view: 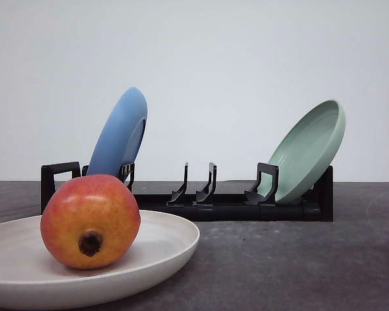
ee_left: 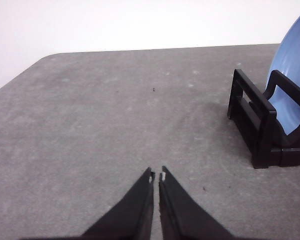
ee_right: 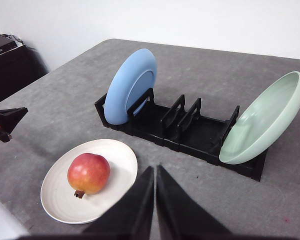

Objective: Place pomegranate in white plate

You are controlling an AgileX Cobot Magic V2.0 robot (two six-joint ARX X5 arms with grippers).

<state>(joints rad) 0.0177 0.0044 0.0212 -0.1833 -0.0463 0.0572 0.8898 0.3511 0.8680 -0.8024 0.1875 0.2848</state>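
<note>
The red and yellow-orange pomegranate (view: 90,221) rests inside the white plate (view: 172,241) at the front left of the table, its dark calyx facing the camera. In the right wrist view the pomegranate (ee_right: 88,173) sits near the middle of the white plate (ee_right: 55,200). My right gripper (ee_right: 155,169) hovers high above the table, shut and holding nothing. My left gripper (ee_left: 156,176) is shut over bare grey tabletop, well away from the plate, with nothing in it.
Behind the white plate stands a black dish rack (view: 227,206). A blue plate (view: 120,134) leans in its left end and a pale green plate (view: 309,149) in its right end. The middle slots are vacant. The grey table (view: 298,259) extends to the right.
</note>
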